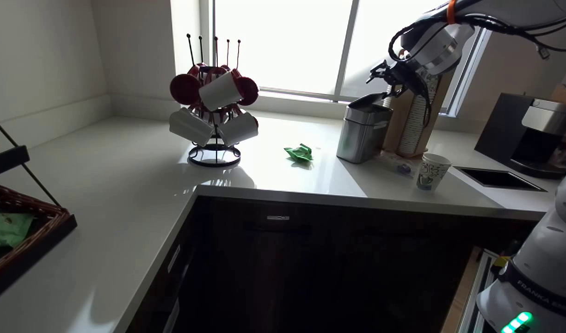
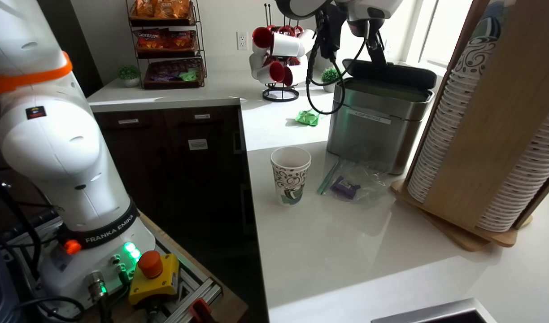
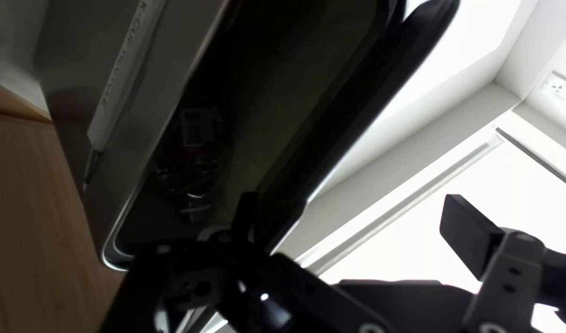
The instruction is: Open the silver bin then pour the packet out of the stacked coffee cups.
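Steel bin [image 1: 359, 136], lid [image 1: 365, 100] raised; pincer [image 3: 350, 199] spread, one finger [image 3: 244, 217] at the lid, which may drop if I withdraw. In an exterior view, stacked cups [image 1: 432, 172] stand right of the bin, contents hidden.

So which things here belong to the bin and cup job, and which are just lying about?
For the job:
silver bin, lid raised
stacked coffee cups on the counter; any packet inside not visible
open hand

Apparently just lying about:
green packet
clear bag with purple packet
mug rack
snack rack
cup dispenser
coffee machine
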